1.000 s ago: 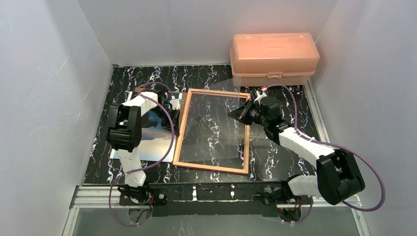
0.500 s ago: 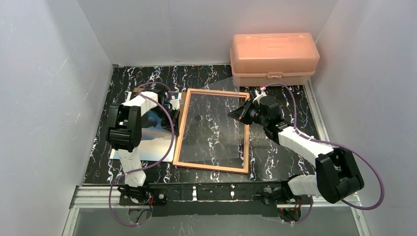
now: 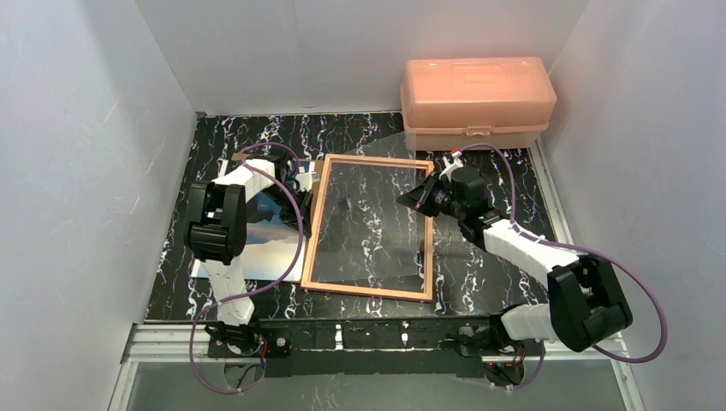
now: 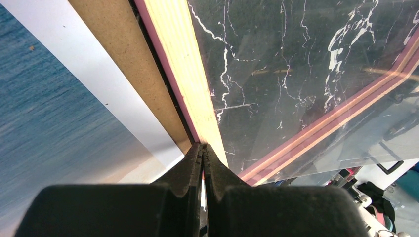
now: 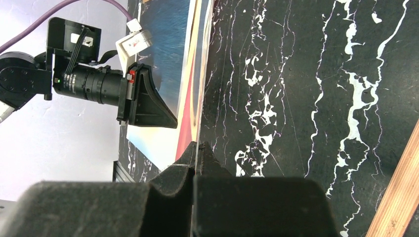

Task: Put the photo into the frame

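Observation:
The frame (image 3: 366,289) lies mid-table with its tan back up. Its left rail (image 4: 188,74) shows tan with a pink edge in the left wrist view. The photo (image 3: 272,211) lies face up left of the frame, under the left arm, and shows as blue (image 4: 49,113). My left gripper (image 4: 202,145) is shut, its tips against the frame's left rail about midway along. My right gripper (image 3: 411,199) is shut on the right edge of the clear pane (image 3: 368,214). The pane runs edge-on between its jaws (image 5: 196,144) and overhangs the frame's far rail.
A peach plastic box (image 3: 475,98) stands at the back right, just beyond the frame. A brown backing board (image 4: 123,64) shows as a strip between photo and frame. Grey walls close in both sides. The table (image 3: 496,274) is black marble.
The right arm's elbow has drifted slightly left while its gripper keeps hold of the pane. The left arm, frame and photo have not visibly moved.

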Robot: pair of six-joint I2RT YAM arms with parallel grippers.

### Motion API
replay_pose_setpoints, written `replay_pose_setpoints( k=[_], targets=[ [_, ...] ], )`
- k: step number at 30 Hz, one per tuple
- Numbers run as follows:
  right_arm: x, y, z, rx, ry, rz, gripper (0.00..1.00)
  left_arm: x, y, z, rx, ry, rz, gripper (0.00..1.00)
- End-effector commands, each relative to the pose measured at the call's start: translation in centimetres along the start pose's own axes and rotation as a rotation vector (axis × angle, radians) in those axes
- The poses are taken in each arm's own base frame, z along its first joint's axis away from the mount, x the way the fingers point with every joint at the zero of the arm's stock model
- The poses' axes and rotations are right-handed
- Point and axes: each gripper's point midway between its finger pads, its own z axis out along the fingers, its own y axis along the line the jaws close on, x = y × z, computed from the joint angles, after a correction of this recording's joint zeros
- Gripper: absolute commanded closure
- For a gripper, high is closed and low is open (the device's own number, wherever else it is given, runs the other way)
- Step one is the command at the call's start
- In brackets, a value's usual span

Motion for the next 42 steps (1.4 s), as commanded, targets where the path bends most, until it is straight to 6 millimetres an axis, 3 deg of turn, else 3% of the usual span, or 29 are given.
replay_pose_setpoints(
  k=[1,8,16,26,42],
  targets=[
    [0.0,0.2,0.5,-0.010,0.004,-0.039,0.99,0.2,-0.6,-0.1,0.008,0.009,0.029,1.00],
    [0.6,-1.0,1.1,0.024,0.032,-0.050,0.93,0.3,-0.6,-0.2,0.009,0.009,0.031,1.00],
    [0.7,-2.6,1.2,0.109,0.057,-0.099,0.56,0.3,-0.7,-0.1,0.012,0.010,0.031,1.00],
    [0.4,-4.3,1.2,0.221,0.096,-0.169,0.23,0.4,-0.7,0.0,0.017,0.013,0.026,1.00],
    [1.5,-6.5,1.6,0.308,0.182,-0.217,0.13,0.5,-0.8,-0.1,0.020,0.013,0.027,1.00]
  ],
)
